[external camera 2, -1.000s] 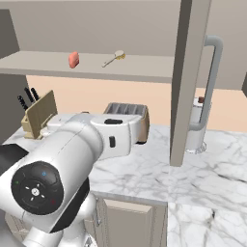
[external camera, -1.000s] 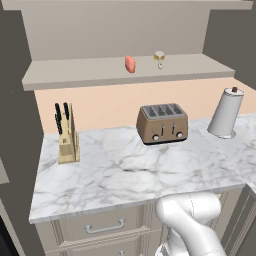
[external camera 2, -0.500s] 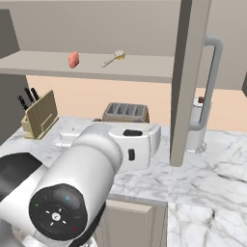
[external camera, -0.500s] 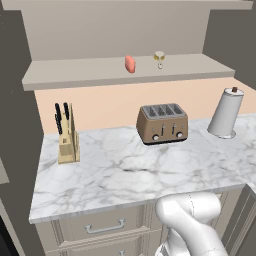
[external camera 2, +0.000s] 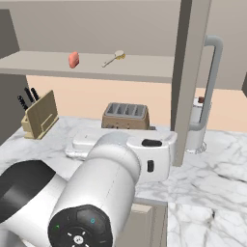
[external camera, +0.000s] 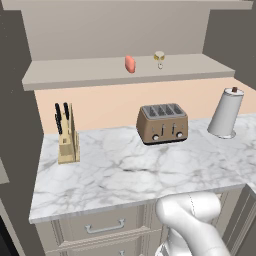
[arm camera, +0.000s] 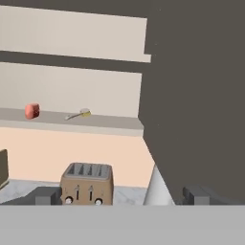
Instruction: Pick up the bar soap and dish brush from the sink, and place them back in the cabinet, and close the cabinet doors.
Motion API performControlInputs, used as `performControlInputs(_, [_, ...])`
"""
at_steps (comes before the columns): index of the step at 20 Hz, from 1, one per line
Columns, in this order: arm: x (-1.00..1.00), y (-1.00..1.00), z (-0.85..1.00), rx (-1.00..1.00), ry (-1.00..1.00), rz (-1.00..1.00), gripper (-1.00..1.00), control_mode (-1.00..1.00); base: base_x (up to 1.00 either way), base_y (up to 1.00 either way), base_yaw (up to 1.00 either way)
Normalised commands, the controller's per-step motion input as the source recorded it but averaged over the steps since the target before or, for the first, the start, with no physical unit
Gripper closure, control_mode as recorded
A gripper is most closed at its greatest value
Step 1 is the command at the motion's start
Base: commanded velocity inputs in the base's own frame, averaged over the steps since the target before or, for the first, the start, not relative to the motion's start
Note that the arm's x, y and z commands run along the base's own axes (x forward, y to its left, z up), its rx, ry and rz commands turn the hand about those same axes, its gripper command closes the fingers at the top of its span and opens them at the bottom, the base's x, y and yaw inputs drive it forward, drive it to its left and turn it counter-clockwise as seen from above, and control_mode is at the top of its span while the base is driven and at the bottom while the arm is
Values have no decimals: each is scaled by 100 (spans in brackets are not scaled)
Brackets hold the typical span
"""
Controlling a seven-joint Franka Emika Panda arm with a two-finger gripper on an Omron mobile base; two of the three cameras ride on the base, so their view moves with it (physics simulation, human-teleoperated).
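Note:
The salmon-orange bar soap (external camera: 130, 64) (external camera 2: 74, 59) (arm camera: 32, 111) stands on the open cabinet's shelf (external camera: 75, 77). The dish brush (external camera: 159, 57) (external camera 2: 115, 58) (arm camera: 79, 114) lies a little to its right on the same shelf. One cabinet door (external camera 2: 187, 82) stands open, edge-on, with its silver bar handle (external camera 2: 213, 82); in the hand view it is the dark panel (arm camera: 201, 95) on the right. My gripper (arm camera: 124, 196) is open and holds nothing, its fingertips (arm camera: 48, 195) wide apart, well below and in front of the shelf. The sink is out of view.
A marble counter (external camera: 120, 172) below the shelf carries a knife block (external camera: 66, 137) at the left, a brown toaster (external camera: 162, 124) in the middle and a paper towel roll (external camera: 225, 114) at the right. Drawers (external camera: 105, 227) sit under the counter. My arm's white body (external camera 2: 111, 183) bulks in the foreground.
In the right base view my arm has swung to the right and closer to the camera. The soap, the brush and the door have not moved.

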Motion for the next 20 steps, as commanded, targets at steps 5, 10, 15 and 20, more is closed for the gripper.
performControlInputs(5, [-13, -27, -1, 0, 0, 0, -100, -100, 0, 0, 0])
performControlInputs(10, [-11, -25, -3, 0, 0, 0, -100, -100, 0, 0, 0])
performControlInputs(15, [-7, -24, 0, 0, 0, 0, -100, -100, 0, 0, 0])
performControlInputs(20, [-7, -25, 0, 0, 0, 0, -100, -100, 0, 0, 0])
